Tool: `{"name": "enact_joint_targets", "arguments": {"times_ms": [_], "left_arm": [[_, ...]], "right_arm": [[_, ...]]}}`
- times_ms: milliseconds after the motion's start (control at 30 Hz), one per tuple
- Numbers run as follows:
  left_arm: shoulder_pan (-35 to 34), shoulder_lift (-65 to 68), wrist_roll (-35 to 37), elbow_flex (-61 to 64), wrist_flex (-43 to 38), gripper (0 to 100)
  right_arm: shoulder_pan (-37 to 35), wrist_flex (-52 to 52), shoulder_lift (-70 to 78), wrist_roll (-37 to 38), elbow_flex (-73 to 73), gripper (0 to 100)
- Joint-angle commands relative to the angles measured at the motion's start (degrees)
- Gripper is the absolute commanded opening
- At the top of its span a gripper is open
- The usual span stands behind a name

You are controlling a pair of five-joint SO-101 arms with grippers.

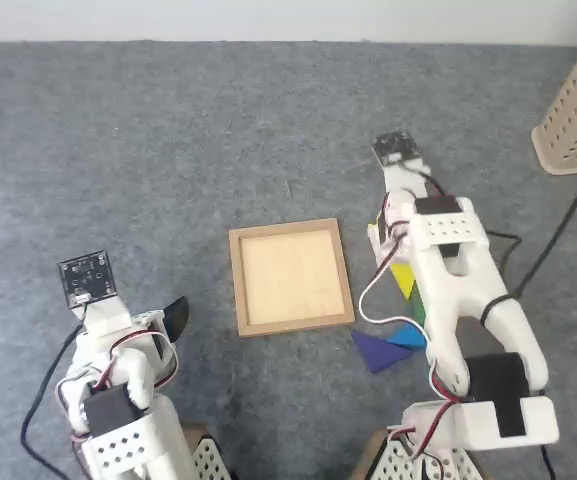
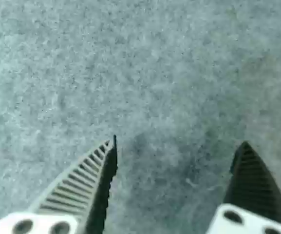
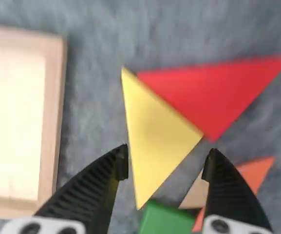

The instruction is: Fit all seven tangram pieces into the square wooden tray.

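Right wrist view is showing the right gripper (image 3: 167, 156) hovering low over a yellow triangle (image 3: 155, 131), its ribbed black jaws standing apart and straddling the triangle's narrow end without gripping it. A red triangle (image 3: 213, 95), about the same size, is touching the yellow one along an edge, on the side away from the tray (image 3: 52, 122). A green piece (image 3: 162, 219) and an orange piece (image 3: 254, 170) are lying just beside them. From the high view, a purple piece (image 1: 376, 350) and a blue piece (image 1: 405, 336) are sitting near the tray's corner on the right arm's side.

All the pieces are looking flat, smooth-painted and sharp-cornered. The tray is pale bare wood with a raised rim, and it is holding nothing, so I am judging the whole task as yet to be done.

The left gripper (image 2: 179, 146) is hanging on the tray's opposite side, jaws wide apart over nubby grey carpet (image 2: 130, 58).
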Motion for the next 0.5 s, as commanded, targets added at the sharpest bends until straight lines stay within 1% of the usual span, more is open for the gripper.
{"name": "enact_joint_targets", "arguments": {"times_ms": [0, 200, 467], "left_arm": [[0.09, -0.70, -0.09, -0.75, -0.09, 35], [0.09, -0.70, -0.09, -0.75, -0.09, 35], [0.09, -0.70, -0.09, -0.75, -0.09, 35]], "right_arm": [[-0.75, -0.04, 4.18, 3.16, -7.65, 25.6], [-0.57, -1.01, 14.11, 3.16, -9.76, 25.6], [-0.40, -0.66, 14.81, 2.81, -8.00, 25.6]]}}
